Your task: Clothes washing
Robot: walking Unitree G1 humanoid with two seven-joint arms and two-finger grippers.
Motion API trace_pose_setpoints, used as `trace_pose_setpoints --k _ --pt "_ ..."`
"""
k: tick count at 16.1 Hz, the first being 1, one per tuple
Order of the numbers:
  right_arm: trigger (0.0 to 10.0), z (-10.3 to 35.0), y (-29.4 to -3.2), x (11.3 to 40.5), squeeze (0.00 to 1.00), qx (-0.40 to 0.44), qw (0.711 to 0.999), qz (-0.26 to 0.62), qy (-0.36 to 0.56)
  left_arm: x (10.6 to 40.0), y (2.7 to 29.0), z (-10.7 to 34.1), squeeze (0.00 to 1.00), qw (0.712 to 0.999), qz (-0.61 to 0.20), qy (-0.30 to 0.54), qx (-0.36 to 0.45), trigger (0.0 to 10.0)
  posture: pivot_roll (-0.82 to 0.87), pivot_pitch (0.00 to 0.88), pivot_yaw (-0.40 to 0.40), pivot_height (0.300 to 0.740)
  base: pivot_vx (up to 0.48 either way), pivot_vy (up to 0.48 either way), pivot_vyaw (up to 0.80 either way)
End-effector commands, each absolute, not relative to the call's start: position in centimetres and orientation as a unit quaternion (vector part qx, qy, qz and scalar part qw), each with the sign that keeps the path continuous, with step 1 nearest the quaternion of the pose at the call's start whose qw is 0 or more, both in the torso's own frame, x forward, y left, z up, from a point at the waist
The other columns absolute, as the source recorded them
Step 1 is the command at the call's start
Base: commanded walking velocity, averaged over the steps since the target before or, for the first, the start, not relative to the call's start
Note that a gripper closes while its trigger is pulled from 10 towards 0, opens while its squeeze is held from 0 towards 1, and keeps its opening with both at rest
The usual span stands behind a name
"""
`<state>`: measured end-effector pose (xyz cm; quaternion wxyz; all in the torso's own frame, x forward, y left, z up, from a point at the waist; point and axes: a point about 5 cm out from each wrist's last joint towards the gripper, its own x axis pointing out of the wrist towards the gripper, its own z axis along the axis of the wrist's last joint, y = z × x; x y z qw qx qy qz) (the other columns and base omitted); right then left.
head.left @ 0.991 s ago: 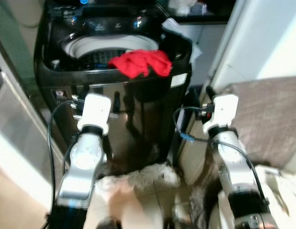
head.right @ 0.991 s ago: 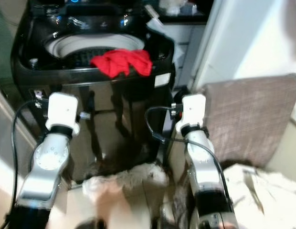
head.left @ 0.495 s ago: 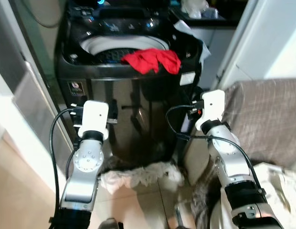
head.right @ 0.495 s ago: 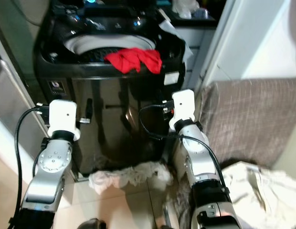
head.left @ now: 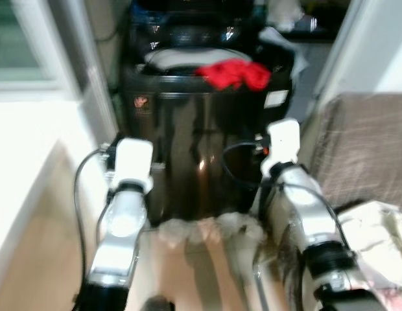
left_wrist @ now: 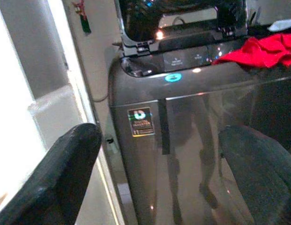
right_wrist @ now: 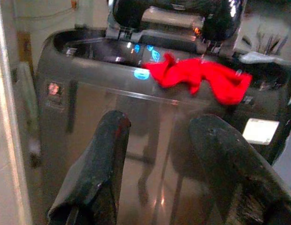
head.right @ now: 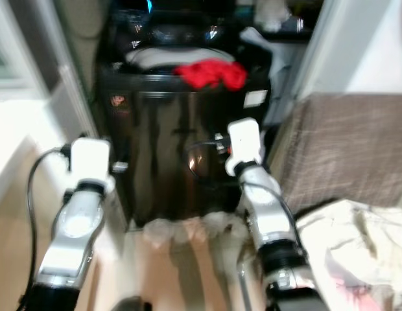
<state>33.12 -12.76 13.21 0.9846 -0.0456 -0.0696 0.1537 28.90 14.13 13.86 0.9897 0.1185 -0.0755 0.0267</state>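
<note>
The view now sits farther back from the washer [head.left: 207,129] than a second ago and blurs, so the robot is likely stepping away. The red cloth [head.left: 235,73] has not moved: it drapes over the washer's near rim, right of centre, half in the open tub. The left gripper [left_wrist: 155,173] and right gripper [right_wrist: 159,164] are both spread wide and empty, facing the washer front. The pale clothes [head.left: 207,230] on the floor at its foot are untouched, so loading looks unfinished.

Washing machine [left_wrist: 192,140], dark front panel: one small square sticker [left_wrist: 141,122] with a logo and lines of print, too small and blurred to read. No other legible text.
</note>
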Motion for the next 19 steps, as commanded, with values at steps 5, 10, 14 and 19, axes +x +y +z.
trace_pose_setpoints --k 5,10,14,19 --pt "10.0 14.0 -14.5 33.0 0.00 -0.086 0.987 0.096 -0.099 29.6 13.8 14.1 0.00 0.987 -0.002 -0.078 0.143 10.0 -0.11 0.002 0.008 0.740 0.000 0.000 -0.47" --pt "10.0 13.0 -15.2 32.7 0.00 -0.076 0.991 0.074 -0.078 30.1 13.8 13.9 0.00 0.983 -0.021 -0.080 0.166 10.0 -0.10 0.000 0.012 0.740 0.000 0.000 -0.58" --pt "10.0 12.5 -15.9 32.8 0.00 -0.070 0.994 0.048 -0.070 30.4 14.0 14.1 0.00 0.981 -0.024 -0.084 0.172 10.0 -0.10 0.000 0.005 0.740 0.000 0.000 -0.58" --pt "10.0 12.1 -18.6 33.3 0.00 -0.052 0.997 -0.023 -0.047 30.3 14.2 14.0 0.00 0.980 -0.025 -0.085 0.176 10.0 -0.09 0.000 -0.002 0.740 0.000 0.000 -0.58"
